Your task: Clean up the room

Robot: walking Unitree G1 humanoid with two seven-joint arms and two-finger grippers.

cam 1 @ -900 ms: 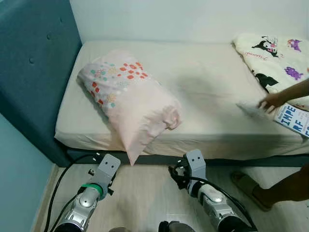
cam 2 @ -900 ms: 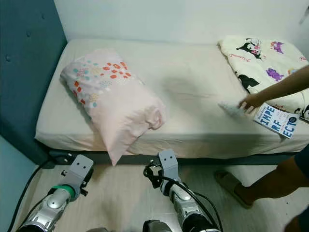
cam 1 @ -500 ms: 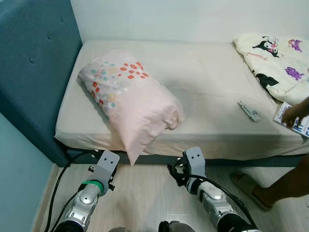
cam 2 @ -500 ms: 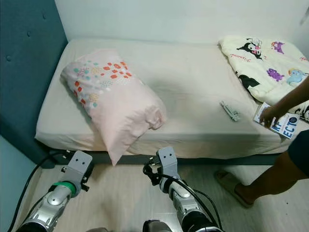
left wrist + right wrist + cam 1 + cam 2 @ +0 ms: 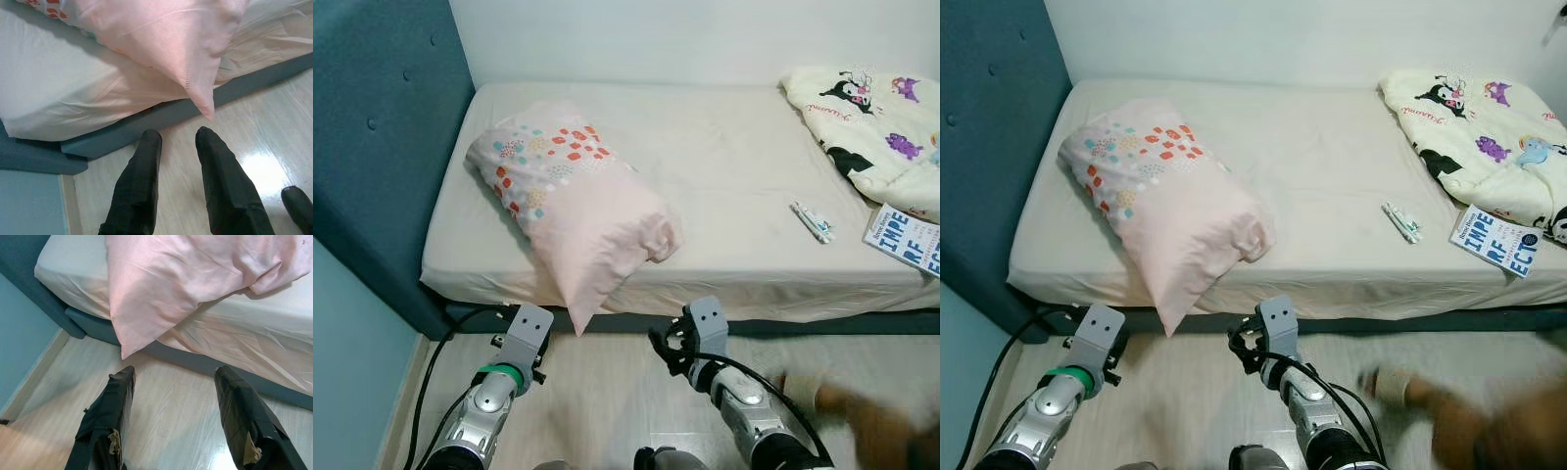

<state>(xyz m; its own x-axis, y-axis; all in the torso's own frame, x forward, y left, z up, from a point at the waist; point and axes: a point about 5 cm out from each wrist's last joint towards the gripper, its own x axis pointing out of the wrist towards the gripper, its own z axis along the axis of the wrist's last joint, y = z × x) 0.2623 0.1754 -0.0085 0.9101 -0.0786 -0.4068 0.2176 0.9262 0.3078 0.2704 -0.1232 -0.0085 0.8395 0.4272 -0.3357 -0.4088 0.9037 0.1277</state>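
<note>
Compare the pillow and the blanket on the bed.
The pillow is pink with small coloured patches at one end; the blanket is cream with cartoon characters. The pillow is plump and lies near the headboard, one corner hanging over the mattress edge; the blanket lies crumpled at the opposite end. Both rest on the beige sheet.

Pink pillow (image 5: pixel 166 39) corner overhanging bed edge (image 5: pixel 161 115) (jaws parted below)

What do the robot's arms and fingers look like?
Two shiny silver arms, each ending in a grey boxy wrist block. The left arm wears a green band; black cables curl round the right arm. Each has two long black fingers; the right ones look scuffed at the tips.
</note>
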